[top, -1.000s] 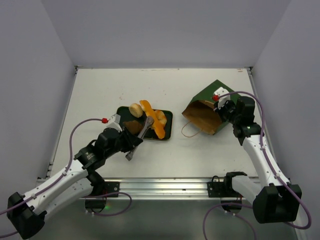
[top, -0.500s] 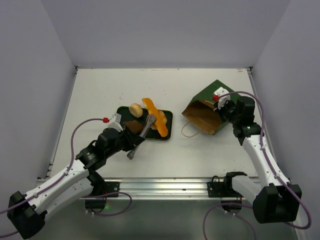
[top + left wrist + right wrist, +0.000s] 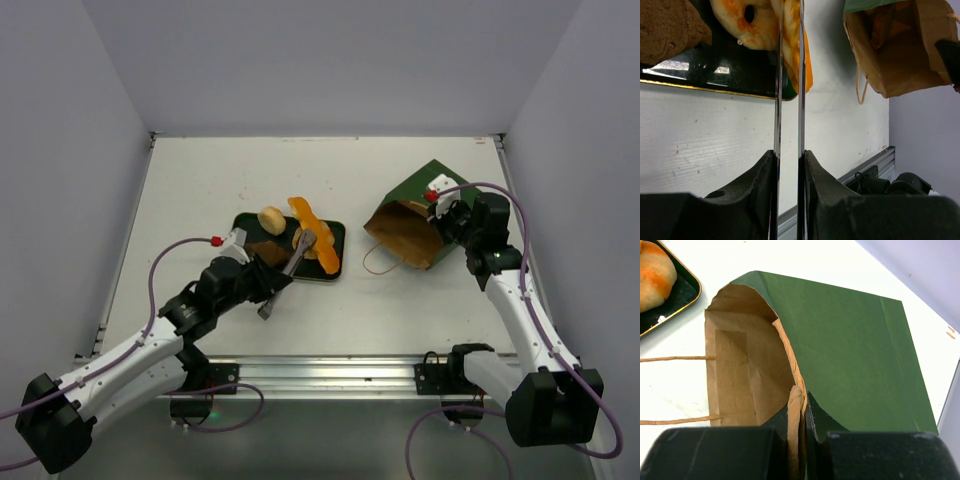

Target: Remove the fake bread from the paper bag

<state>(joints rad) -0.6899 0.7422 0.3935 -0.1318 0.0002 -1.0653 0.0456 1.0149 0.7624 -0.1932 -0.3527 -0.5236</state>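
The paper bag lies on its side, green outside, brown inside, its mouth towards the tray. My right gripper is shut on the bag's upper rim together with a string handle. No bread shows inside the bag. The fake bread lies on the dark tray: a round bun, a brown piece, a ring-shaped roll and a long orange stick. My left gripper is shut on metal tongs, whose tips straddle the orange stick over the tray.
One string handle trails from the bag's mouth onto the table. An aluminium rail runs along the near edge. Grey walls enclose the table on three sides.
The tongs' tips have slid a little to the right over the tray, and the orange stick has shifted and turned with them. The right arm and the bag have not moved.
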